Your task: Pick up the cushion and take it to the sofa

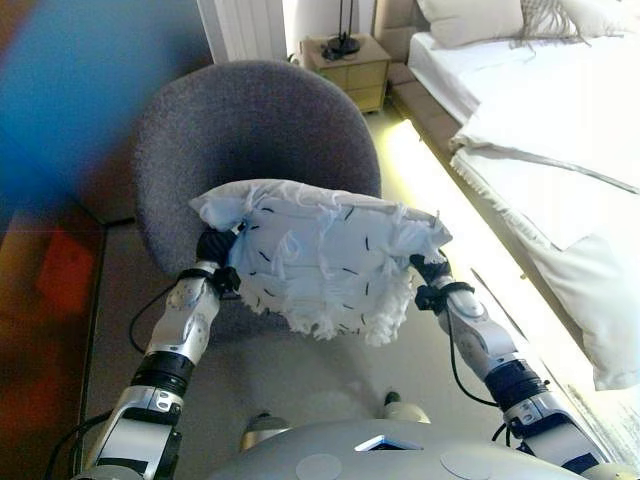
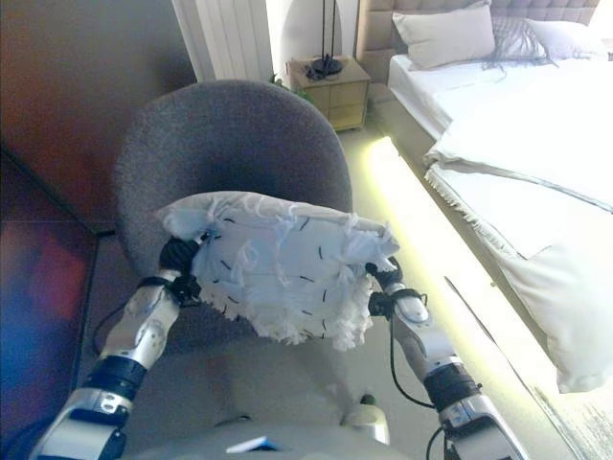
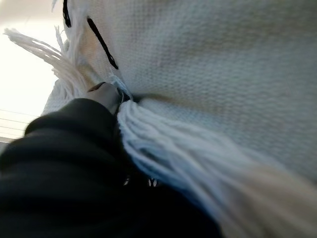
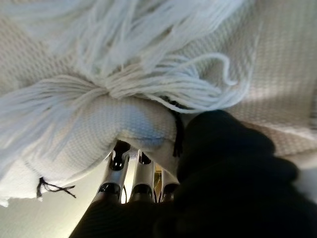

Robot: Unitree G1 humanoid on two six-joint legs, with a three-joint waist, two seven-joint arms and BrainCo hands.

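Observation:
I hold a white knitted cushion (image 1: 320, 260) with fringed edges and short black stitches in the air between both hands, in front of a grey round armchair (image 1: 250, 130). My left hand (image 1: 215, 248) grips its left edge; in the left wrist view a dark fingertip (image 3: 105, 93) digs into the cloth beside a tassel. At the right edge is my right hand (image 1: 430, 275), and the right wrist view shows its fingers (image 4: 116, 171) running under a bunched corner of the cushion (image 4: 133, 124). The armchair is the sofa.
A bed (image 1: 560, 150) with white covers and pillows (image 1: 470, 20) runs along the right, a lit strip under its edge. A wooden nightstand (image 1: 350, 65) with a black lamp base stands behind the armchair. A dark wall closes off the left.

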